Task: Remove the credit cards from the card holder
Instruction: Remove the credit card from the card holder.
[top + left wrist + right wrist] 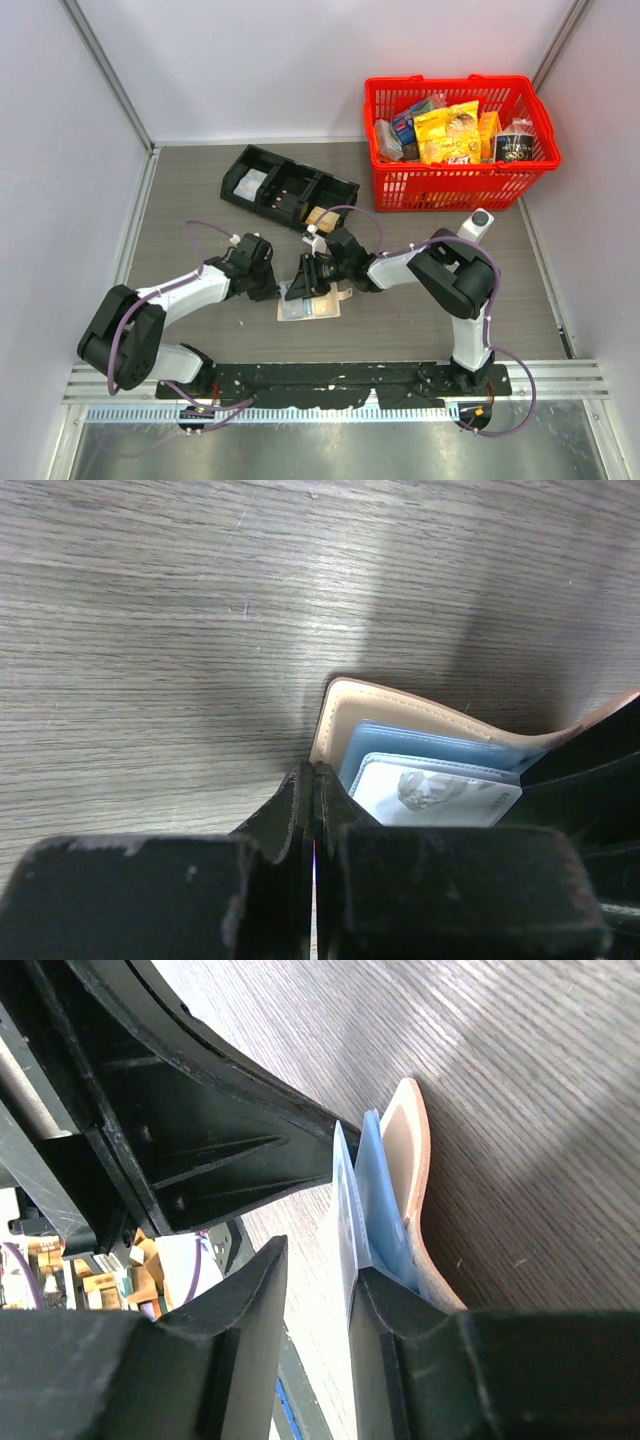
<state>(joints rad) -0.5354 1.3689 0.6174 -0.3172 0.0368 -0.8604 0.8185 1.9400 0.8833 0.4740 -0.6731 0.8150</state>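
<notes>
Location of card holder (333, 715): lying open on the table (150, 620), between the 2 grippers, near the middle of the work area. Tan outer leaf outermost, light blue pocket face next, grey-faced credit card (440, 798) innermost and projecting past the pocket.

State of left gripper (312, 776): closed to a hairline slit, tips at the lower corner of the tan leaf. Judged clamped on that leaf, with the contact itself hidden behind the fingers.

State of right gripper (318, 1260): part open. Card edge inside the gap, lying against 1 finger (390, 1340) and clear of the other. Not yet pinched.

Handling (judgement):
- Treat each card as light, thin, stiff but springy, with slick plastic faces. Expect slip under a weak pinch and pocket friction on withdrawal.
- Treat the holder as soft and pliable. Expect bending wherever unsupported.

Where to take hold (judgement):
- Pinch the exposed card edge across its 2 faces, well onto the pads rather than at the extreme tips.
- Close on 1 card only, excluding the blue pocket face.
- Pull in the plane of the card, straight out of the pocket, with the tan leaf clamped. Avoid twisting.
</notes>
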